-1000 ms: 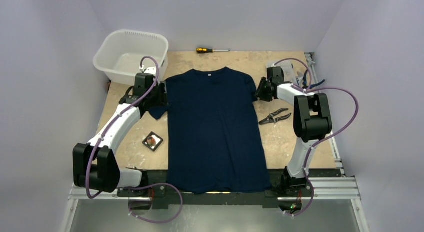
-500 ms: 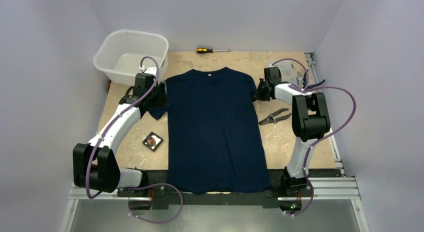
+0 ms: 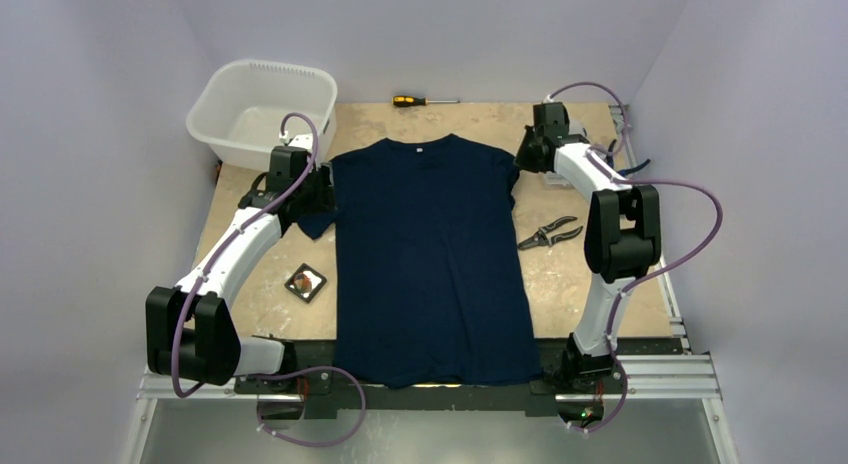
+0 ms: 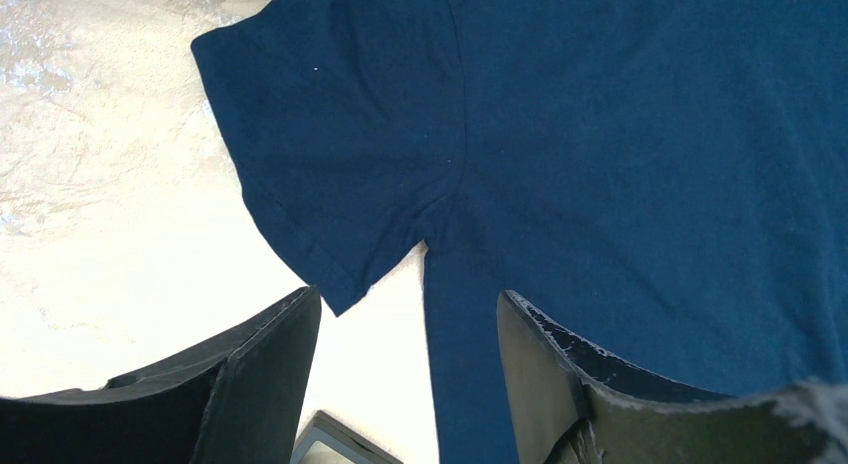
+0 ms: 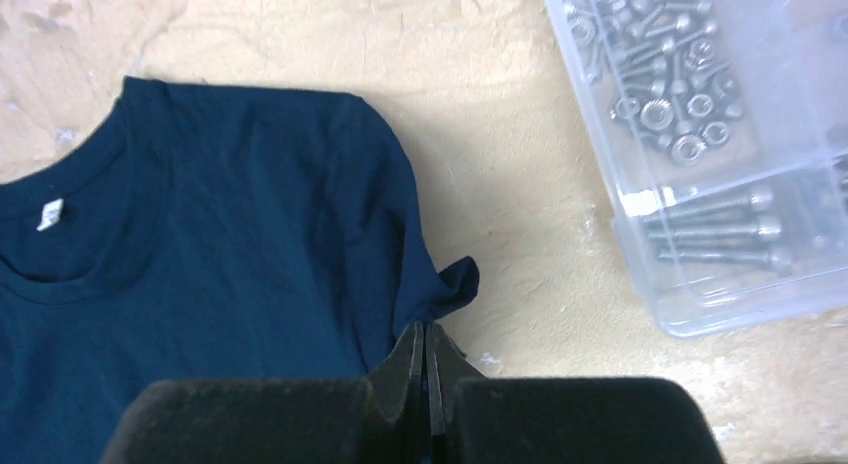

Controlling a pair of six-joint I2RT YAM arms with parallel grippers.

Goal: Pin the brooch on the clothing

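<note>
The navy T-shirt (image 3: 430, 254) lies flat in the middle of the table, collar at the far end. My right gripper (image 3: 519, 162) is shut on the hem of its right sleeve (image 5: 452, 284); in the right wrist view the gripper (image 5: 428, 332) pinches the bunched cloth. The white collar label (image 5: 49, 213) shows there. My left gripper (image 3: 312, 202) hangs open and empty over the left sleeve (image 4: 330, 174); in the left wrist view the gripper (image 4: 408, 319) straddles the armpit. The reddish brooch (image 3: 307, 281) lies in a small black tray (image 3: 290, 283) left of the shirt.
A white tub (image 3: 262, 109) stands at the far left. A screwdriver (image 3: 425, 101) lies at the far edge. Pliers (image 3: 549, 233) lie right of the shirt. A clear box of screws (image 5: 700, 134) sits right of the right sleeve. The tray's corner (image 4: 335, 446) shows under the left gripper.
My right gripper has moved toward the far edge with the right sleeve hem in it, drawing the sleeve up and outward. The left arm has not moved.
</note>
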